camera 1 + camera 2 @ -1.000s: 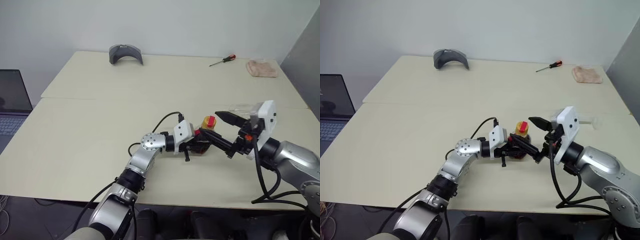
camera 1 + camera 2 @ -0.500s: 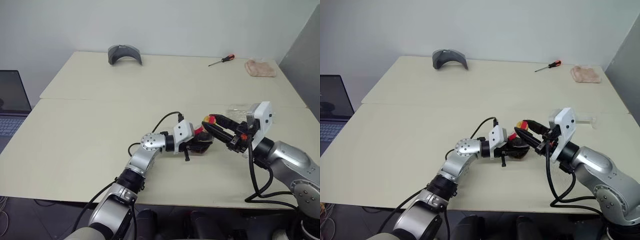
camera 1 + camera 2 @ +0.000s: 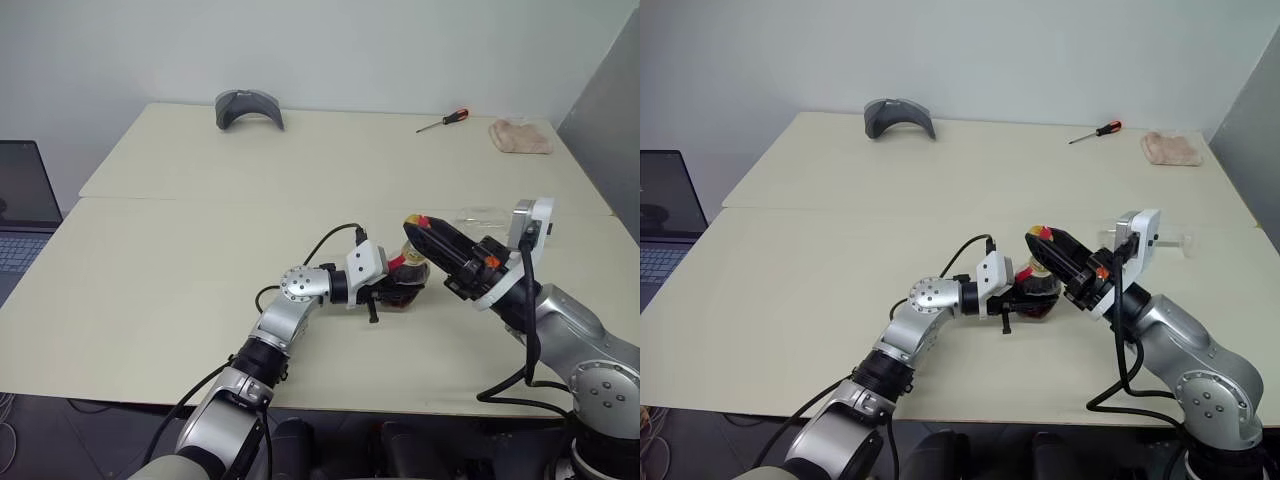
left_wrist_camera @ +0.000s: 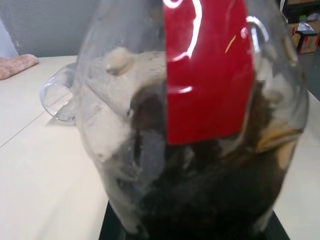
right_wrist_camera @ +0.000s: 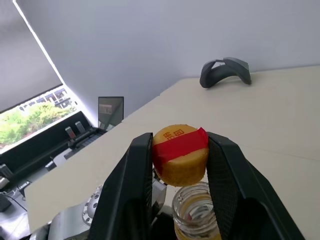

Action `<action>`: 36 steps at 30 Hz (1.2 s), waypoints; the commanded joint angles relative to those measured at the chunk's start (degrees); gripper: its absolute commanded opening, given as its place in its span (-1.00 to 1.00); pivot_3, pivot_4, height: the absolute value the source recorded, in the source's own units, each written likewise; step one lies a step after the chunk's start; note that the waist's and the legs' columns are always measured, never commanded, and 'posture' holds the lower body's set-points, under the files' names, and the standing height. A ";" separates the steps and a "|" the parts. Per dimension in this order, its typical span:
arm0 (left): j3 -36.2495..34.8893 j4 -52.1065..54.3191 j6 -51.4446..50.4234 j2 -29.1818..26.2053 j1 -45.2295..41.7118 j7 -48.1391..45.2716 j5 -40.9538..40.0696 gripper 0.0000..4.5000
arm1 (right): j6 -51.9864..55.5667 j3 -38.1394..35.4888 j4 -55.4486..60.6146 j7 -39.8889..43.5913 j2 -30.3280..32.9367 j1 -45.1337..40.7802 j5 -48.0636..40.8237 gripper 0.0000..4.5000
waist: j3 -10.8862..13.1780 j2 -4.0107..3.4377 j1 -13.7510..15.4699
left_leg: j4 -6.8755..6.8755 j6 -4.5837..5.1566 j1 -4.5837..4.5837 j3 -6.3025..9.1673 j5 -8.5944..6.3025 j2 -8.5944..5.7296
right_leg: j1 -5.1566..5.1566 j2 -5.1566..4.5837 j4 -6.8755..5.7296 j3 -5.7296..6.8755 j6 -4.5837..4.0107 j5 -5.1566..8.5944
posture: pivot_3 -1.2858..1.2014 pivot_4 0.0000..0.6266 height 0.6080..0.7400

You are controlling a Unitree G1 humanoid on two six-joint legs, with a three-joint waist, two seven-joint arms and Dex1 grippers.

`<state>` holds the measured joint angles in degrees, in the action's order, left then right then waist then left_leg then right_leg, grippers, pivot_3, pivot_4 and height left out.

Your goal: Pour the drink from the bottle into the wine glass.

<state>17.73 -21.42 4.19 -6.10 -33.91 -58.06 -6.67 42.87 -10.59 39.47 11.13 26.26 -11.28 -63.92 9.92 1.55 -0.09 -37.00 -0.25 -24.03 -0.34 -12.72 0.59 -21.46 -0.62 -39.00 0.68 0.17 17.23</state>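
Cream table (image 3: 200, 250) by grey wall: left pincer (image 3: 398, 290) clamps bottle (image 3: 405, 285); right pincer (image 5: 180, 162) pinches yellow cap (image 5: 180, 155).

Even, diffuse light falls across the pale table (image 3: 200, 240), leaving only soft, short shadows beneath the arms. In the left wrist view the bottle (image 4: 195, 125) sits so close it blurs, white glare streaking its red label (image 4: 207, 75). In the right wrist view daylight brightens a window (image 5: 30, 115) at the far side, while the yellow cap (image 5: 180, 155) stays sharp
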 commanded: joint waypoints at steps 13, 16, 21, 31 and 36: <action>0.28 5.94 -0.22 1.26 0.49 -1.31 -2.71 -0.66 | -14.69 -11.36 -5.79 7.89 10.10 24.88 28.72 -0.46 | -0.01 0.01 0.26 | 0.01 0.00 0.03 -0.02 0.00 -0.01 | 0.03 0.01 0.02 0.00 0.26 0.15 | 0.03 -0.52 1.00; 0.46 6.88 -1.37 1.73 0.50 -1.98 -3.48 -0.66 | -17.52 -10.14 -11.92 6.11 5.99 27.41 33.31 -0.46 | -0.03 -0.05 0.22 | 0.01 0.00 0.04 -0.03 0.00 0.01 | 0.04 0.02 0.02 -0.01 0.26 0.15 | 0.03 -0.52 1.00; 0.47 6.86 -1.71 1.72 0.08 -2.27 -3.79 -0.66 | -20.57 -9.61 -18.25 4.46 1.35 26.47 38.60 -0.46 | -0.16 -0.27 -0.17 | 0.05 0.00 0.14 -0.12 0.00 0.03 | 0.02 0.06 -0.03 -0.13 0.27 0.16 | 0.03 -0.52 1.00; 0.27 8.06 -2.08 1.22 0.43 -3.08 -3.93 -0.66 | -20.43 -9.95 -23.44 5.65 -1.47 24.70 40.47 0.60 | -0.18 -0.31 0.03 | 0.04 0.00 0.11 -0.13 0.00 0.03 | 0.03 0.11 -0.01 -0.14 0.27 0.17 | 0.03 -0.52 1.00; -0.02 8.25 -2.20 0.90 0.35 -2.65 -3.80 -0.66 | -18.28 -11.86 -22.23 7.77 -0.87 26.04 38.13 0.99 | -0.19 -0.32 0.03 | 0.04 0.00 0.13 -0.12 0.00 0.04 | 0.04 0.11 -0.01 -0.13 0.27 0.16 | 0.03 -0.52 1.00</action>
<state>18.26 -16.07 1.52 -5.46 -32.79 -60.78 -9.00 23.71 -20.44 15.47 17.96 24.62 13.98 -24.43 9.74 1.23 -0.07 -36.96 -0.25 -23.91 -0.46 -12.72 0.63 -21.42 -0.51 -39.01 0.55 0.44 17.40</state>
